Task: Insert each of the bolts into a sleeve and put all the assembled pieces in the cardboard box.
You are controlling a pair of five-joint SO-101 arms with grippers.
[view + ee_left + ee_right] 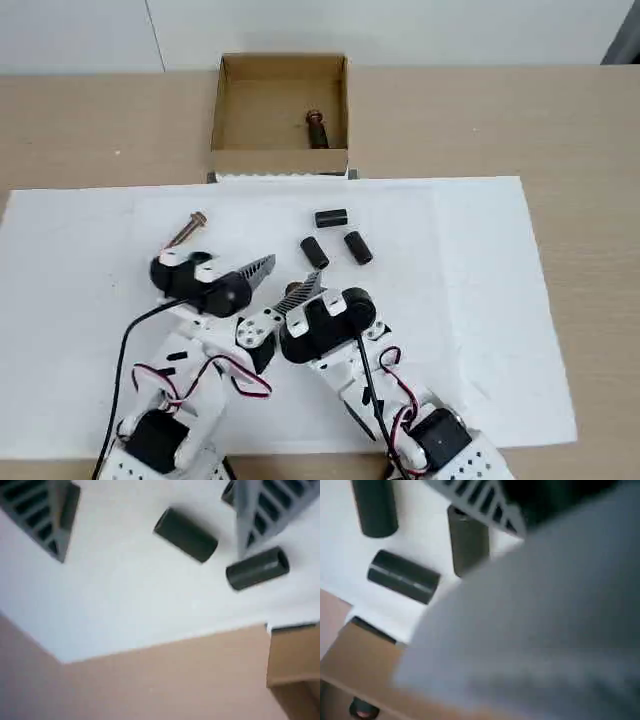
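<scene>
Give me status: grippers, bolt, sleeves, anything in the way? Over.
Left gripper open, empty, facing three loose sleeves. Bolt lies untouched on the white sheet; one assembled piece in the cardboard box. Right arm close beside the left gripper.

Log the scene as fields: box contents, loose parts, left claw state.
boxed: one assembled piece in the cardboard box
loose: one bolt lying on the white paper, off to the side of the sleeves
unused: three sleeves clustered on the paper in front of the box
left claw: open, holding nothing, low over the paper next to the sleeves
pending: the bolt is not yet in a sleeve
</scene>
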